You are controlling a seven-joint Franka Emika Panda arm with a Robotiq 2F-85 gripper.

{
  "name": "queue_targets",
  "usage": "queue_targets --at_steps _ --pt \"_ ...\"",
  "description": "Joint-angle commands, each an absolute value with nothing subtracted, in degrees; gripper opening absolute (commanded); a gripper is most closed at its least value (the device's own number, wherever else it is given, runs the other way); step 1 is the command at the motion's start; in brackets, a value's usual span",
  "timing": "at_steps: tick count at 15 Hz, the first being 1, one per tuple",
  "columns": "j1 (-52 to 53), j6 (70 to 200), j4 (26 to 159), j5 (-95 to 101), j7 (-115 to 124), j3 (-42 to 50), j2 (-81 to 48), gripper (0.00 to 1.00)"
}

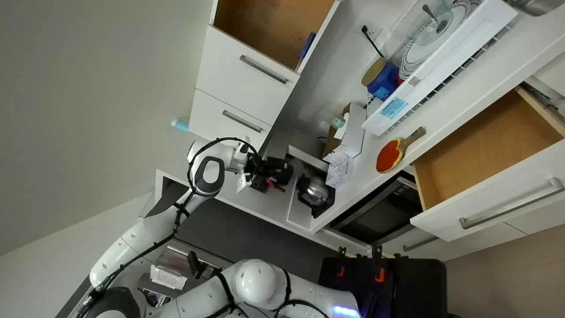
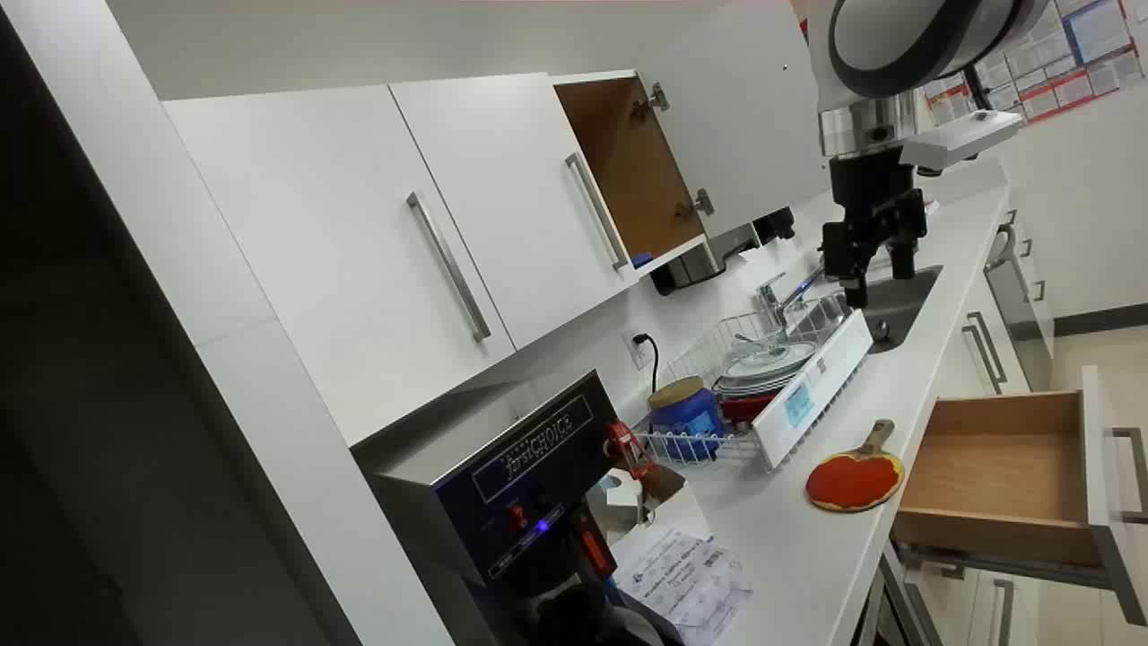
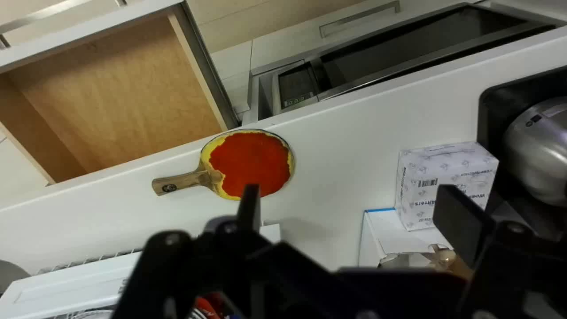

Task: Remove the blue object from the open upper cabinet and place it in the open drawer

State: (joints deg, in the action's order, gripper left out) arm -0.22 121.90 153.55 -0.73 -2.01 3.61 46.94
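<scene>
You have one black gripper (image 3: 352, 197) released, its two flat fingers (image 3: 460, 223) spread wide. Past it lies one round, patchy-red, wooden-handled paddle (image 3: 252, 161), then one open rectangular drawer (image 3: 124, 97) of smooth pale wood. Farther, one small blue object (image 1: 307, 44), its shape unclear, rests inside one brown-lined, open upper cabinet (image 2: 614, 152).
</scene>
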Motion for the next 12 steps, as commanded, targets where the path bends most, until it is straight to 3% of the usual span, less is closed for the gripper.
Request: queue_targets --at_steps 1,7,12 --pt "-0.6 121.8 153.5 -1.0 -2.2 3.3 46.9 1.00" --pt "-0.8 122.4 152.6 -0.5 -1.8 2.8 46.2 1.00" --pt "-1.1 135.0 145.1 0.3 -1.3 2.2 41.9 1.00"
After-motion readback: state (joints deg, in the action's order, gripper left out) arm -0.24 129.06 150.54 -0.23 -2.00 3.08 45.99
